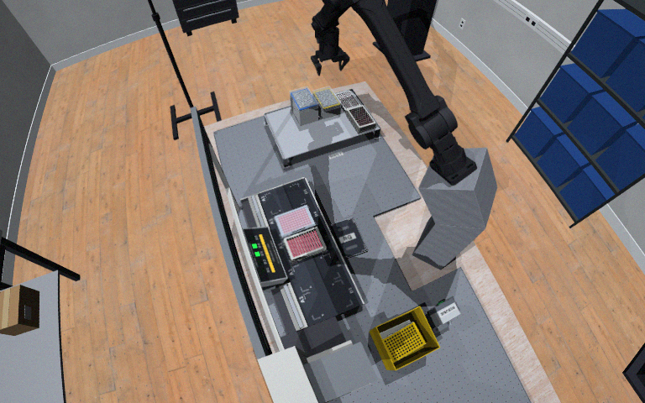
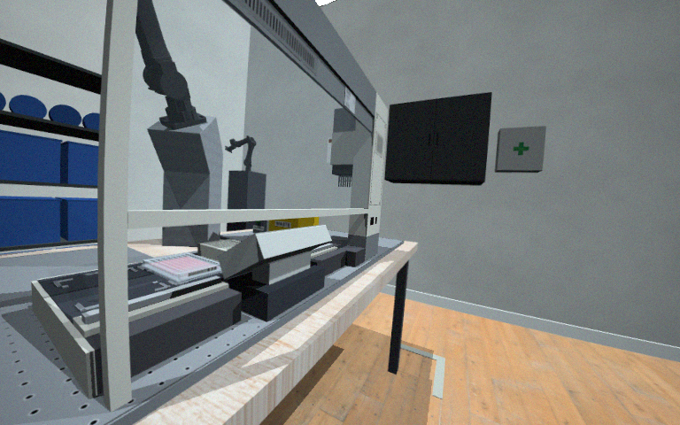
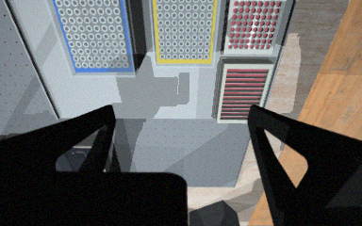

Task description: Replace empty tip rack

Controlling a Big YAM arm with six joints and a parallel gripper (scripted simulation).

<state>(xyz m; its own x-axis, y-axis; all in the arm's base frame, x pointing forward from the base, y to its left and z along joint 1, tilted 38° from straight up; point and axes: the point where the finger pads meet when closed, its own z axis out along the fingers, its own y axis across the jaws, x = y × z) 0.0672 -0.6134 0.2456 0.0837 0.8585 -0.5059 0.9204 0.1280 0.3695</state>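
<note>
My gripper [image 1: 329,59] is open and empty, high above the far end of the shelf unit SHELF [image 1: 323,128]. In the wrist view its fingers frame the shelf top. On the shelf stand a blue-rimmed tip rack [image 3: 94,35], a yellow-rimmed tip rack [image 3: 185,30], a plate with red wells [image 3: 255,24] and a red trough reservoir [image 3: 242,94]. The blue-rimmed rack [image 1: 302,102] looks taller than the yellow-rimmed one [image 1: 327,98]. Deck position D1 [image 1: 316,304] is bare. The yellow waste bin WASTE [image 1: 404,338] holds a yellow perforated rack lying inside its rim.
On the deck sit a pink plate [image 1: 295,221] and a red reservoir [image 1: 304,243] side by side. Spare nest RG [image 1: 350,241] is free. The RESUME box [image 1: 447,311] stands beside the bin. The handler's frame and gantry [image 2: 115,210] run along the deck's far side.
</note>
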